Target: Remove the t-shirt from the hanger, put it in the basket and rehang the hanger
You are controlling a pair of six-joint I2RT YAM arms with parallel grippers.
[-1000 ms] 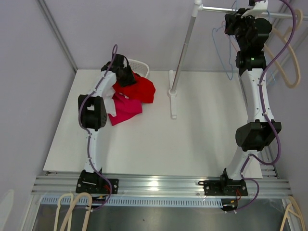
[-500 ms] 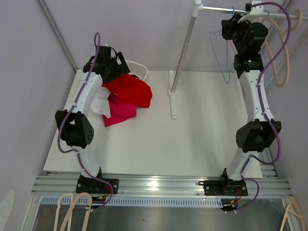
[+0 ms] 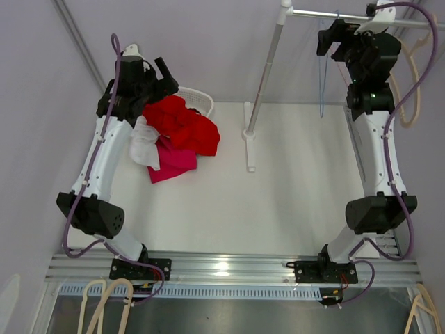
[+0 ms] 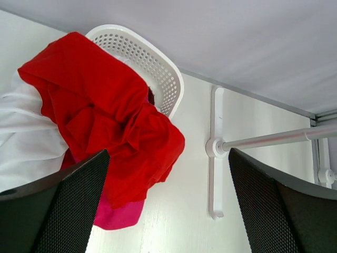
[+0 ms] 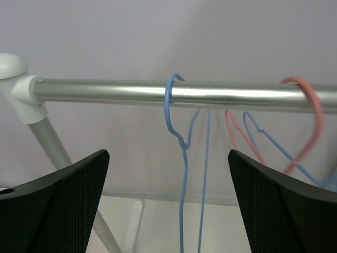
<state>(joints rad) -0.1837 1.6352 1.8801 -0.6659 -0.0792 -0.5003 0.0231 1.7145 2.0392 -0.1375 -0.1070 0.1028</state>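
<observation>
The red t-shirt lies crumpled on a heap of clothes against the white basket, off any hanger. My left gripper hovers open above the heap, nothing between its fingers. A bare blue wire hanger hangs by its hook from the metal rail. My right gripper faces this hanger, open and not touching it.
Under the red shirt lie a white garment and a pink one. The rack's pole rises from a base. A salmon hanger and cream hangers share the rail.
My left arm rose up and back from the clothes heap with its gripper opening. My right gripper opened beside the blue hanger, which has swung to hang edge-on from the rail.
</observation>
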